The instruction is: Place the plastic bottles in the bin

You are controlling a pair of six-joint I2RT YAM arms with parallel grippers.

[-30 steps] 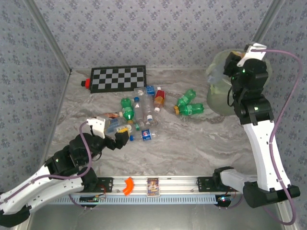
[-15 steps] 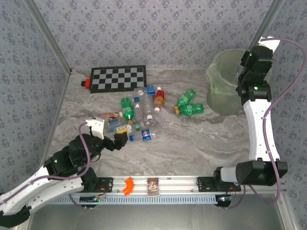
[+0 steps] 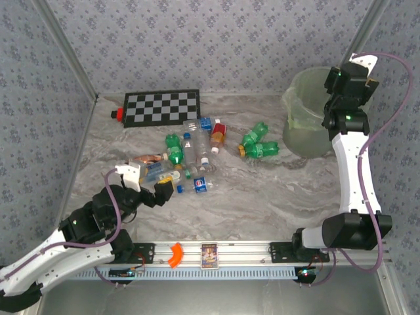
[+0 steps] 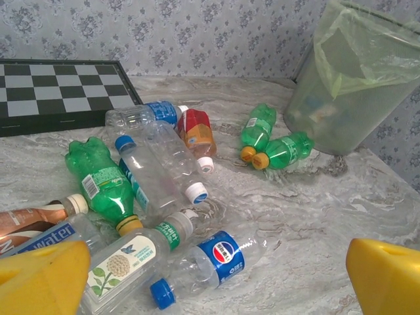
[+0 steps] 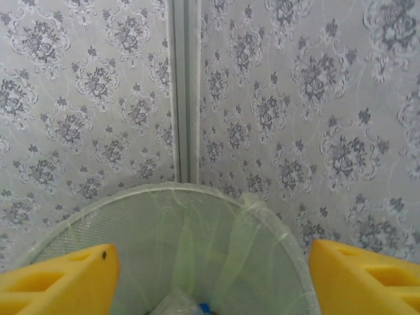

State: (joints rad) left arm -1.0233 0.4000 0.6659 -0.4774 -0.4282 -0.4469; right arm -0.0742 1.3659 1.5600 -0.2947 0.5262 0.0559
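Several plastic bottles [image 3: 190,154] lie in a heap mid-table, clear ones with blue labels, green ones and an orange-brown one. Two green bottles [image 3: 259,146] lie apart, toward the bin [image 3: 308,125], a pale green lined bucket at the far right. My left gripper [image 3: 147,184] hovers open at the heap's near-left edge; in the left wrist view its yellow fingers [image 4: 39,279] flank a clear blue-labelled bottle [image 4: 216,262] without touching it. My right gripper [image 3: 351,72] hangs open over the bin's far rim [image 5: 184,190]. A clear bottle [image 5: 177,305] lies inside the bin.
A checkerboard [image 3: 161,107] with a small red block [image 3: 117,114] at its left end lies at the back. Patterned walls close the table on three sides. An orange hook [image 3: 175,254] and a small card [image 3: 209,254] sit on the near rail.
My right gripper went from shut to open and swung down from the bin's front to its far right rim. The left arm has barely shifted.
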